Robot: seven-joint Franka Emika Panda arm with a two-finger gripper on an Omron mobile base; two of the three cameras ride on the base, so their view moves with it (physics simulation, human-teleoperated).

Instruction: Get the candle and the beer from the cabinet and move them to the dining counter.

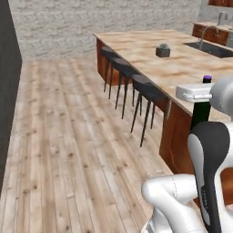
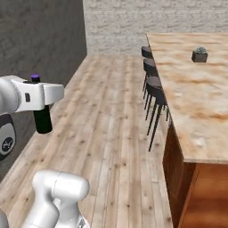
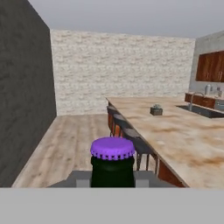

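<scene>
The beer [image 3: 112,151] is a dark bottle with a purple cap, upright between my fingertips. My gripper [image 3: 112,180] is shut on the beer. The gripper [image 2: 41,107] carries the beer [image 2: 43,122] over the wooden floor, left of the stools. From the left, the beer [image 1: 200,116] hangs below the white hand at my gripper [image 1: 202,98], near the corner of the dining counter [image 1: 150,50]. The dining counter [image 2: 191,98] is beige marble with rust veining. A reddish-brown wall cabinet [image 3: 211,65] shows far right. The candle is out of view.
Dark round stools [image 1: 136,84] line the counter's near side. A small potted plant [image 1: 163,51] stands on the counter and a sink [image 1: 214,48] with a tap lies beyond it. A dark wall [image 2: 40,35] runs along the left. Wooden floor [image 2: 111,111] lies between.
</scene>
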